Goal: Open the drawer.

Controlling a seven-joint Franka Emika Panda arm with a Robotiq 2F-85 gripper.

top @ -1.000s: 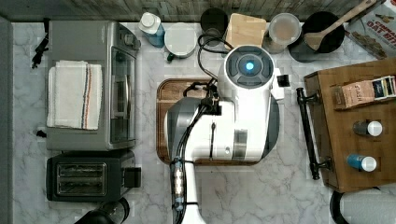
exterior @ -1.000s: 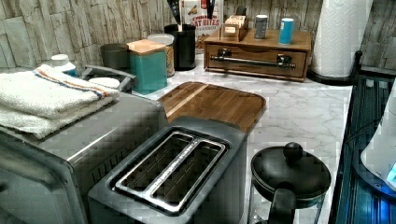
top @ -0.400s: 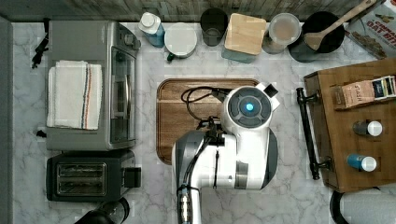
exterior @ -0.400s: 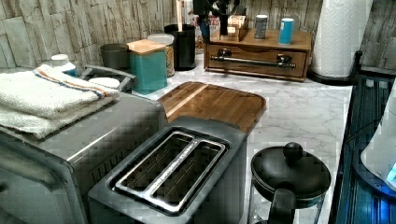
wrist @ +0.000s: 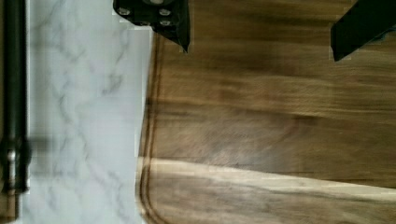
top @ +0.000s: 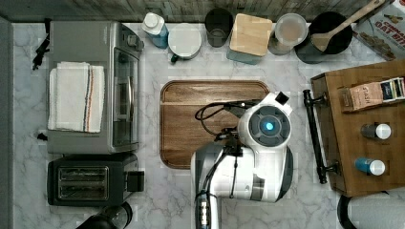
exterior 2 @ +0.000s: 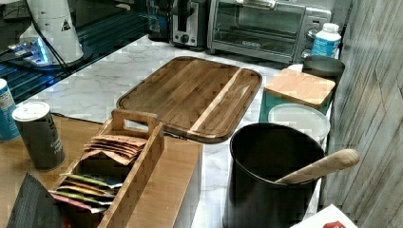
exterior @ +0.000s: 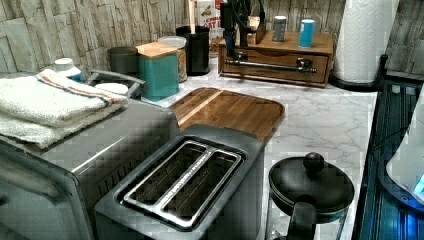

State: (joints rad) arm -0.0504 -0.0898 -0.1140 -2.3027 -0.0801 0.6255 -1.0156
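The drawer (exterior: 274, 61) is the dark wooden front of a box cabinet (top: 363, 129) at the top view's right. It looks shut, and its long black bar handle (top: 314, 138) sits on two posts. My arm (top: 267, 126) hangs over the right edge of the wooden cutting board (top: 191, 124), a short way from the handle. In the wrist view my gripper (wrist: 262, 51) is open and holds nothing. Its two black fingers (wrist: 173, 23) are above the board's edge, and the handle (wrist: 14, 93) lies across a strip of marble. In the left view the gripper (exterior: 235, 40) hangs in front of the drawer.
A tea box (top: 372, 93) and two bottles (top: 375, 131) stand on the cabinet. Canisters (top: 250, 36) and a utensil pot (top: 325, 38) line the back wall. A toaster oven (top: 93, 86) and a toaster (top: 88, 179) are at the top view's left, and a paper towel roll (exterior: 362, 40) stands beside the cabinet.
The arm has moved from the board's far edge toward the top view's bottom and right, nearer the drawer handle. The drawer has not moved.
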